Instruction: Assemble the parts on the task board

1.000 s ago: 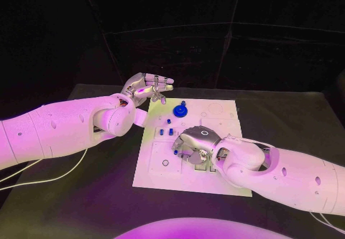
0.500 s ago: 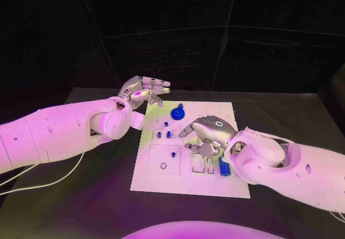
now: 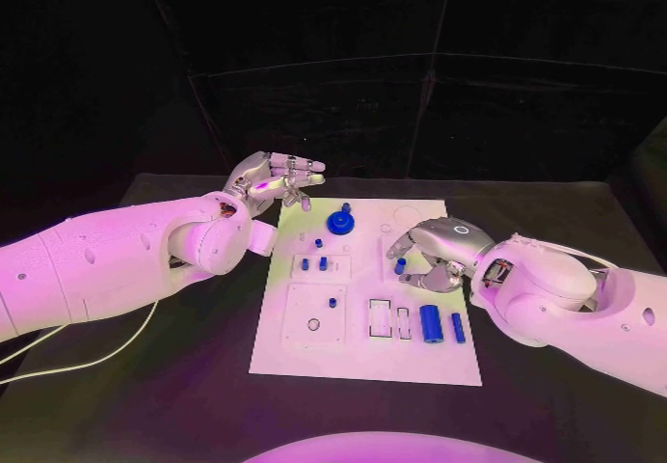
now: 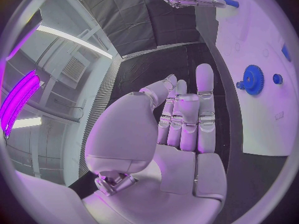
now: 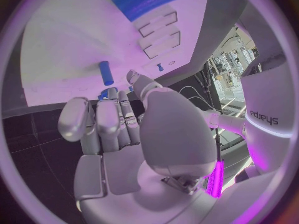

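Observation:
The white task board (image 3: 364, 362) lies in the middle of the black table. A blue gear (image 3: 340, 222) stands near its far edge, also seen as the gear (image 4: 252, 79). Two small blue pegs (image 3: 313, 262) stand left of centre, and two blue cylinders (image 3: 442, 325) lie at the near right. My right hand (image 3: 438, 253) hovers over the board's right middle, fingers loosely bent and holding nothing. A short blue peg (image 3: 400, 265) (image 5: 107, 73) lies just beyond its fingertips. My left hand (image 3: 279, 178) is raised off the board's far left corner, empty, fingers apart.
Two empty rectangular slots (image 3: 389, 318) sit beside the cylinders, and a square plate with a small blue peg (image 3: 331, 302) lies at the near left. Bare black table (image 3: 167, 386) surrounds the board. A white cable (image 3: 84, 359) trails under my left arm.
My right hand has drawn back from over the near slots toward the board's right middle, uncovering the two blue cylinders. My left hand has barely moved.

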`<state>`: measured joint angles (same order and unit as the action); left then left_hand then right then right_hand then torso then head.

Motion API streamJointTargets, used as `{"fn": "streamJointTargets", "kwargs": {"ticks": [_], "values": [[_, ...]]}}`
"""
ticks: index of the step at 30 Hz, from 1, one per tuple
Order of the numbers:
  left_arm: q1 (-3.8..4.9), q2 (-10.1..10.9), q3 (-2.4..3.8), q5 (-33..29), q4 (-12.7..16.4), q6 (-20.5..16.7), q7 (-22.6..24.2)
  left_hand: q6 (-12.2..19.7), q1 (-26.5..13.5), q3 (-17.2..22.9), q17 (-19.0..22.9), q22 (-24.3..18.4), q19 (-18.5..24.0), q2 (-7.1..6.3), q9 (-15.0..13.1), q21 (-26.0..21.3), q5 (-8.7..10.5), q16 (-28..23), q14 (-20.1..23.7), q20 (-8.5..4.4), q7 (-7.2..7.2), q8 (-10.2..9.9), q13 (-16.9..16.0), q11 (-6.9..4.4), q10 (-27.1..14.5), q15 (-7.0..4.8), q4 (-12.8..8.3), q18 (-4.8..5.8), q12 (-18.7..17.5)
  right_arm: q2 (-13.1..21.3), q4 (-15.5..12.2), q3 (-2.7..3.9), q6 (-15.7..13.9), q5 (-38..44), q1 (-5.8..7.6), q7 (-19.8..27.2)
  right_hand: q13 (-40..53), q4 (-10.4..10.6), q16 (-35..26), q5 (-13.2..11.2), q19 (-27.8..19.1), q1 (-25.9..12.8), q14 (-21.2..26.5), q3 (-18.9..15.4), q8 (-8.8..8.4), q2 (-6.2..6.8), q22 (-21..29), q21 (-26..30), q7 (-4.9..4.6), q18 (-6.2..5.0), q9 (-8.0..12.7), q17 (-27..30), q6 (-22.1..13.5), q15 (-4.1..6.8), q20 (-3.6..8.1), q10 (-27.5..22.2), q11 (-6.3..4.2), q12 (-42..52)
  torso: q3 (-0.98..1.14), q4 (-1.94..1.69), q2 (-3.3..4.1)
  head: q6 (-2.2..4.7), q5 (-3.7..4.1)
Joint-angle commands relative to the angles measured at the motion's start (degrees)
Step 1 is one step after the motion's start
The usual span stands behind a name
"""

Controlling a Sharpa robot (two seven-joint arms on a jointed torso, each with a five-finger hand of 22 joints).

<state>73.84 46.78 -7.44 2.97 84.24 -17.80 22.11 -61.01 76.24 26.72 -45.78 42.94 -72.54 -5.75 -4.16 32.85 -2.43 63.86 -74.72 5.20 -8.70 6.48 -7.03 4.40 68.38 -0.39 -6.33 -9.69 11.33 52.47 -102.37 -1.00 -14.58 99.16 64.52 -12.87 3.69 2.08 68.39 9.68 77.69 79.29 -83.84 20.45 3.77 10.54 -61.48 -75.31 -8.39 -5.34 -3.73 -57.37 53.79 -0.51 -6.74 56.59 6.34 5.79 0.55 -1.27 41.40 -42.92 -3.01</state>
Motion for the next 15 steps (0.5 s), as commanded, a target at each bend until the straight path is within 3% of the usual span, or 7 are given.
{"fn": "streamJointTargets", "kwargs": {"ticks": [1,15], "values": [[0.1,0.0,0.05,-0.1,0.2,0.8,0.2,0.3,0.2,-0.5,0.1,-0.1,0.4,0.52,0.1,-0.2,-0.34,-0.2,0.4,0.09,-0.29,0.1,-0.1,0.17,-0.4,0.16,0.0,-0.65,0.3,0.3,-0.2,0.04,4.0,0.3,0.13,-2.3,0.1,0.1,0.2,-0.3,-0.4,0.5,-0.9,-0.4,-0.16,0.03,0.1,0.4,0.05,-0.29,-0.1,0.1,-0.4,-0.39,0.01,-0.4,-0.09,0.3,0.02,-0.03,-0.06,0.0,0.06],[0.1,0.1,0.05,-0.1,0.1,0.9,0.2,0.3,0.2,-0.5,0.1,-0.1,0.4,0.52,0.1,-0.2,-0.34,-0.2,0.4,0.09,-0.29,0.1,-0.1,0.17,-0.4,0.16,0.0,-0.65,0.3,-0.7,1.1,0.04,4.0,1.1,0.16,-3.0,0.1,0.3,-0.6,-0.1,0.1,2.2,-0.5,0.5,0.35,-2.41,0.1,0.5,-0.3,-0.25,-0.4,1.7,1.2,-0.08,0.19,1.5,-0.5,2.8,0.05,-0.01,0.03,0.0,-0.06]]}}
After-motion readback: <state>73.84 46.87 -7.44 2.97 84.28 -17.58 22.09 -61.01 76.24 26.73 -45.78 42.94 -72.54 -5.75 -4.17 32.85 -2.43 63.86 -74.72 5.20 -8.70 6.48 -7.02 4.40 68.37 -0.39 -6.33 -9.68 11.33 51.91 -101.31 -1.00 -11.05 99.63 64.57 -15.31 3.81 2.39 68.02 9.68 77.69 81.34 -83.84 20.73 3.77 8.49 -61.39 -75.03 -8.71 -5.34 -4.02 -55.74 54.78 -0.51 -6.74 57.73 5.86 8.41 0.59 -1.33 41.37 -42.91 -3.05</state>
